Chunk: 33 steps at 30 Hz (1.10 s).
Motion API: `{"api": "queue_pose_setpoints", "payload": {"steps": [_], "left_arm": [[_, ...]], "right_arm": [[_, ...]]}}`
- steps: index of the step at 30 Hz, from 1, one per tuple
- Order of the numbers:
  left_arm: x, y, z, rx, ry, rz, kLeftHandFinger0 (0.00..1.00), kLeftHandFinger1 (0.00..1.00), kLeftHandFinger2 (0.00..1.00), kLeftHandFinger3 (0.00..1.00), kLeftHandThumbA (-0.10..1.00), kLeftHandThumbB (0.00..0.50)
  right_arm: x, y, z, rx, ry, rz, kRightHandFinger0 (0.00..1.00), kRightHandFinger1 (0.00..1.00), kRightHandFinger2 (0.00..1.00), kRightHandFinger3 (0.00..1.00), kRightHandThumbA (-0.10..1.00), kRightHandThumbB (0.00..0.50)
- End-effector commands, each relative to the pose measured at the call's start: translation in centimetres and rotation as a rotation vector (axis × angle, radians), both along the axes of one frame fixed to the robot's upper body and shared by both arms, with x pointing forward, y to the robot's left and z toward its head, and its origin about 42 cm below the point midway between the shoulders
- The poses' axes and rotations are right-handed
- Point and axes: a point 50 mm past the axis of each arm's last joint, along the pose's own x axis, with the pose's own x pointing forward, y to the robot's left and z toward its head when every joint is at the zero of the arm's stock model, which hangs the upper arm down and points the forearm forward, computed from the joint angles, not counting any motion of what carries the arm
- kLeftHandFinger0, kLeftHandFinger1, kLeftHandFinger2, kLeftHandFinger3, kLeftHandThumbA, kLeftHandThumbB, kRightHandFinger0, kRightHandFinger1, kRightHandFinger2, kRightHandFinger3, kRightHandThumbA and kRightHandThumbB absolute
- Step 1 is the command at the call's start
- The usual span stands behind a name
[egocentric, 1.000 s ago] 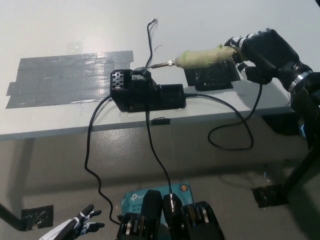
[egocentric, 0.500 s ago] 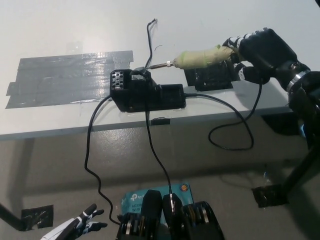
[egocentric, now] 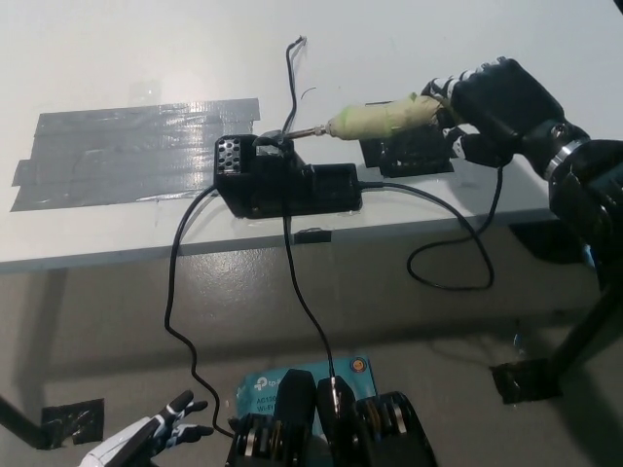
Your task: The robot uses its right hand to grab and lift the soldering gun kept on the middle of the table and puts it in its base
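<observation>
- White table [egocentric: 117, 58] filled the upper part of the head view, with a bare floor below its front edge.
- A wide patch of grey tape [egocentric: 136, 151] lay flat on the table's left side.
- A black base [egocentric: 282, 180] sat near the table's front edge, about the middle, just right of the tape.
- A patch of black tape [egocentric: 409, 156] lay on the table to the right of the base, under the soldering gun's handle.
- The right hand [egocentric: 492, 102] came in from the right, over the table's right end, its fingers wrapped around the rear of the gun.
- The soldering gun [egocentric: 375, 119] was held in that hand, clear of the table, its tape-wrapped yellowish handle sticking out leftward from the hand.
- It lay nearly level, tip pointing left and slightly down.
- The metal tip [egocentric: 310, 130] sat just above the base's top right part, beside the spot where a thin wire [egocentric: 291, 78] rose from the base; whether the tip touched the base I could not tell.
- A black cord [egocentric: 458, 263] dropped from the hand and looped below the table edge.
- Another cable [egocentric: 180, 292] ran from the base down toward the floor.
- The left hand [egocentric: 161, 433] rested low at the bottom left, well apart from the table, fingers spread and holding nothing.
- A teal box [egocentric: 282, 379] lay on the floor at the bottom middle.
</observation>
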Motion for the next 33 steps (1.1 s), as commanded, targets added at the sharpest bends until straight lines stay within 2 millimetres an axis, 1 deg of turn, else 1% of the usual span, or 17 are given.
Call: {"api": "queue_pose_setpoints", "payload": {"steps": [1,3,5,8,11,12,14,15,16,22,25,26,27,29,30,31,33], "left_arm": [[0.3,0.5,0.8,0.027,-0.012,-0.010,1.00,0.97,0.86,1.00,1.00,0.500],[0.3,0.4,0.8,0.021,-0.012,-0.008,1.00,0.97,0.87,1.00,1.00,0.500],[0.4,0.4,0.8,0.027,-0.014,-0.014,1.00,0.97,0.86,1.00,1.00,0.500],[0.5,0.3,1.0,0.029,-0.016,-0.023,1.00,1.00,0.89,1.00,1.00,0.500],[0.5,0.2,1.0,0.031,-0.016,-0.031,1.00,1.00,0.89,1.00,1.00,0.500],[0.5,0.2,1.1,0.034,-0.020,-0.030,1.00,1.00,0.90,1.00,1.00,0.500],[0.5,0.1,1.0,0.032,-0.021,-0.028,1.00,1.00,0.89,1.00,1.00,0.500],[0.6,0.1,1.1,0.031,-0.024,-0.030,1.00,1.00,0.88,1.00,1.00,0.500],[0.7,0.0,1.2,0.031,-0.026,-0.033,1.00,1.00,0.89,1.00,1.00,0.500],[1.0,-0.3,1.3,0.025,-0.032,-0.038,1.00,1.00,0.89,1.00,1.00,0.500],[1.1,-0.4,1.5,0.031,-0.039,-0.043,1.00,1.00,0.88,1.00,1.00,0.500],[1.2,-0.4,1.5,0.033,-0.040,-0.042,1.00,1.00,0.88,1.00,1.00,0.500],[1.2,-0.5,1.5,0.033,-0.043,-0.044,1.00,1.00,0.88,1.00,1.00,0.495],[1.2,-0.6,1.5,0.034,-0.045,-0.044,1.00,1.00,0.88,1.00,1.00,0.495],[1.1,-0.6,1.6,0.036,-0.049,-0.045,1.00,1.00,0.89,1.00,1.00,0.490],[1.2,-0.6,1.7,0.041,-0.051,-0.050,1.00,1.00,0.89,1.00,1.00,0.487],[1.3,-0.6,1.7,0.038,-0.049,-0.050,1.00,1.00,0.87,1.00,1.00,0.487]], "right_arm": [[0.9,0.8,3.2,-0.020,-0.110,0.017,0.00,0.00,0.34,0.11,-0.10,0.003],[0.9,0.8,3.1,-0.043,-0.120,0.014,0.00,0.00,0.35,0.10,-0.10,0.017],[1.0,0.8,2.8,-0.062,-0.121,0.007,0.00,0.00,0.37,0.18,-0.10,0.087],[1.0,0.8,2.8,-0.063,-0.110,-0.003,0.00,0.01,0.40,0.16,-0.10,0.084],[1.1,1.0,2.4,-0.070,-0.102,-0.002,0.00,0.02,0.41,0.27,-0.10,0.099],[1.0,1.0,2.3,-0.070,-0.100,-0.006,0.00,0.02,0.41,0.20,-0.10,0.079],[1.2,1.0,2.3,-0.076,-0.091,-0.017,0.00,0.02,0.41,0.20,-0.10,0.088],[1.3,1.2,2.3,-0.080,-0.099,-0.021,0.00,0.00,0.40,0.11,-0.10,0.051],[1.4,1.3,2.3,-0.076,-0.102,-0.020,0.00,0.01,0.40,0.10,-0.10,0.038],[1.7,2.3,3.2,-0.105,-0.121,-0.009,0.00,0.04,0.45,0.19,-0.10,0.043],[1.8,3.3,3.8,-0.120,-0.164,0.026,0.00,0.04,0.45,0.03,-0.10,0.021],[1.9,3.7,4.0,-0.120,-0.165,0.027,0.00,0.07,0.48,0.08,-0.10,0.019],[2.0,4.1,4.3,-0.128,-0.175,0.034,0.00,0.07,0.48,0.20,-0.10,0.021],[2.0,4.3,4.5,-0.131,-0.181,0.038,0.00,0.05,0.45,0.24,-0.10,0.020],[2.1,4.8,4.7,-0.138,-0.211,0.059,0.00,0.05,0.44,0.13,-0.10,0.023],[2.1,4.9,5.0,-0.139,-0.213,0.056,0.00,0.02,0.40,0.13,-0.10,0.001],[2.4,5.1,5.1,-0.139,-0.220,0.061,0.00,0.00,0.37,0.00,-0.10,0.000]]}}
